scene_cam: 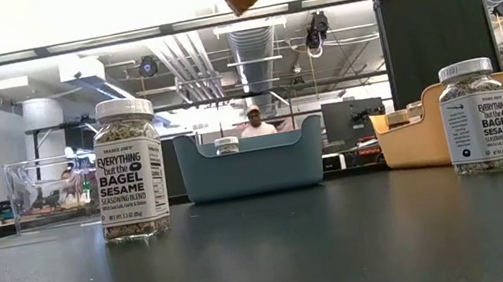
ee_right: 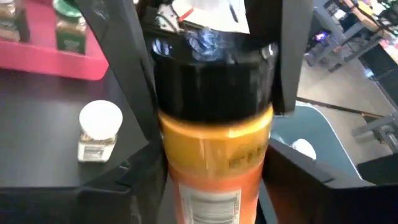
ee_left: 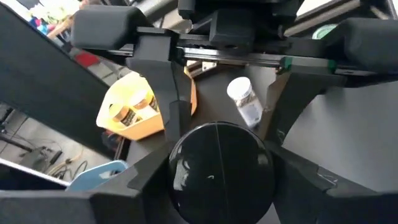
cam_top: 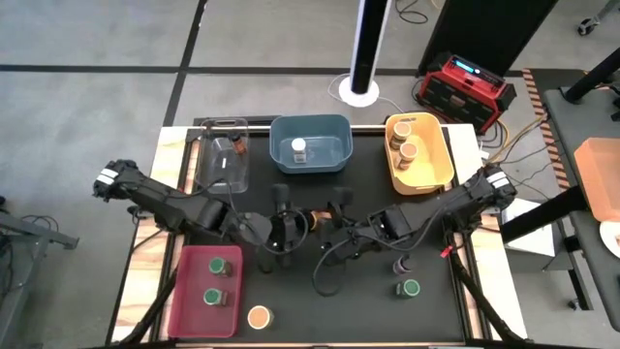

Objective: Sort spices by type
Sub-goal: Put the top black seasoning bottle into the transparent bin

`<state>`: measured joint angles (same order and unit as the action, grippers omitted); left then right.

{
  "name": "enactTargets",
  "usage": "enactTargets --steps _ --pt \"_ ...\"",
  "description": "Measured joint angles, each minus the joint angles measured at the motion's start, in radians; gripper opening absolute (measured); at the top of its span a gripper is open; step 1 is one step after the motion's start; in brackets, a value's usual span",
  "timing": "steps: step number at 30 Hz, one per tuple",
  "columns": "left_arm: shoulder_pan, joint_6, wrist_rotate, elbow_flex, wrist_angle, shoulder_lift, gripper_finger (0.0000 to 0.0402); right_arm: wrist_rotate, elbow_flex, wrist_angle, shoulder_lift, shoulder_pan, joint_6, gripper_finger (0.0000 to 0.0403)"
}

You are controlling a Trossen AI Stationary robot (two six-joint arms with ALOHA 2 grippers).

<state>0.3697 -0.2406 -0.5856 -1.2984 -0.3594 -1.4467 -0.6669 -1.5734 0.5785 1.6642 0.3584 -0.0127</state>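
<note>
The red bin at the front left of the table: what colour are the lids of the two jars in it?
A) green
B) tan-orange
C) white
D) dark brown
A: from above, the red bin holds two jars whose round lids are both green.

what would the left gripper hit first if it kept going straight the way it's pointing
the dark-lidded orange jar, right in front of the left gripper; the right gripper seems just behind
</note>
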Motion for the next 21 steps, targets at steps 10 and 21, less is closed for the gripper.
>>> enactTargets --steps 10,21 --pt "-0.121 0.049 -0.081 -0.272 -0.466 0.01 0.0203 -0.081 -0.004 0.037 -0.011 0.003 -0.123 0.0294" --pt "-0.537 0.257 0.041 -0.384 -0.901 0.067 0.0205 -0.093 0.022 0.199 -0.014 0.013 -0.349 0.0285"
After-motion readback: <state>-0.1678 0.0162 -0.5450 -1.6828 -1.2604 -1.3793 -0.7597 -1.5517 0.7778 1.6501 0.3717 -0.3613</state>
